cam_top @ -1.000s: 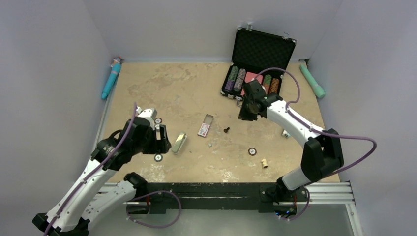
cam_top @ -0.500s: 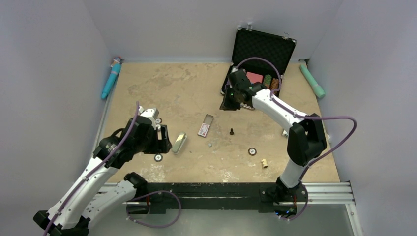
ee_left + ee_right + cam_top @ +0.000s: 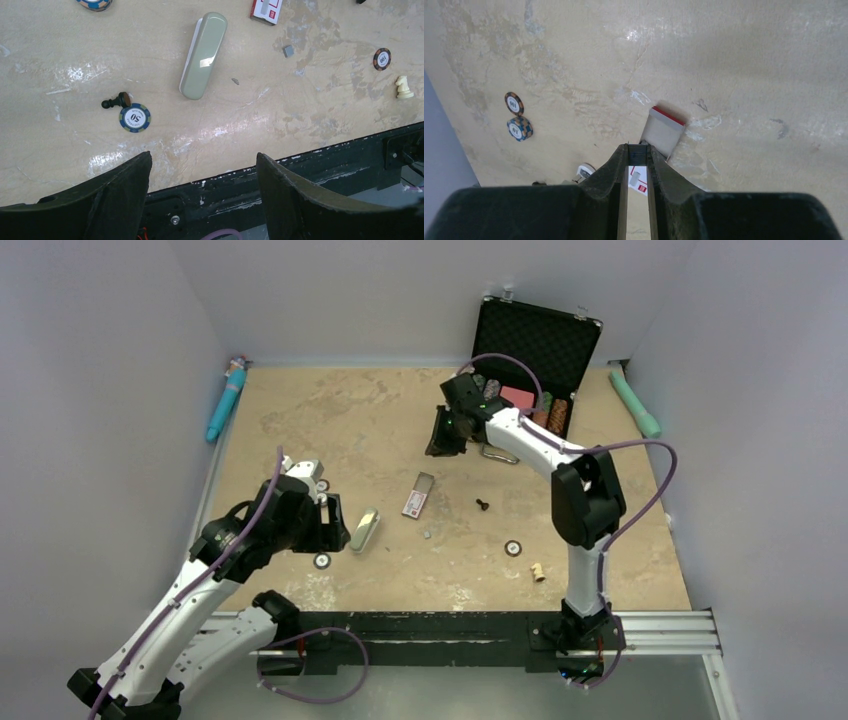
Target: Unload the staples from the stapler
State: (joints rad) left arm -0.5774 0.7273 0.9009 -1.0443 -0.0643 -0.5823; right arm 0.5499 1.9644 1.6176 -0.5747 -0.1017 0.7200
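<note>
The stapler (image 3: 363,530) is a pale grey-green oblong lying shut on the table, also in the left wrist view (image 3: 202,55). My left gripper (image 3: 202,156) is open and empty, just left of the stapler in the top view (image 3: 335,530). My right gripper (image 3: 638,149) is held above the table behind the small box (image 3: 437,440). It is shut on a tiny dark grey strip, the staples (image 3: 638,154), pinched between its fingertips. Another small grey piece (image 3: 288,50) lies on the table right of the stapler.
An open red-and-white small box (image 3: 418,494) lies mid-table, below my right gripper (image 3: 664,131). An open black chip case (image 3: 530,350) stands at the back right. Poker chips (image 3: 134,118), black pawns (image 3: 483,505) and a white knight (image 3: 403,87) are scattered. Teal tools (image 3: 226,400) lie along the walls.
My right arm has swung left from in front of the chip case to above the table behind the small box. The black pawn mid-table has shifted slightly right. My left arm has hardly moved.
</note>
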